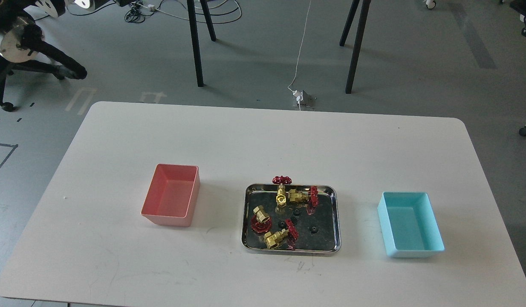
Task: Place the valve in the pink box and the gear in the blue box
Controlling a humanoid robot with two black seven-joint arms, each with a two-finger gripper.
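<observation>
Several brass valves with dark-red handwheels lie in a shiny steel tray (336, 221) at the table's middle; one valve (281, 197) stands at the tray's far rim, another valve (275, 238) lies near its front. Small black gears sit among them, such as a gear (314, 229) toward the tray's right. The pink box (169, 219) stands left of the tray, and nothing shows inside it. The blue box (412, 252) stands to the right, also with nothing showing inside. My left gripper is out of view. My right gripper is out of view.
The white table (118, 264) has rounded corners. On the floor beyond its far edge are black stand legs (197, 51), a white cable with a plug block (300, 98), and chair casters (7, 106) at the left.
</observation>
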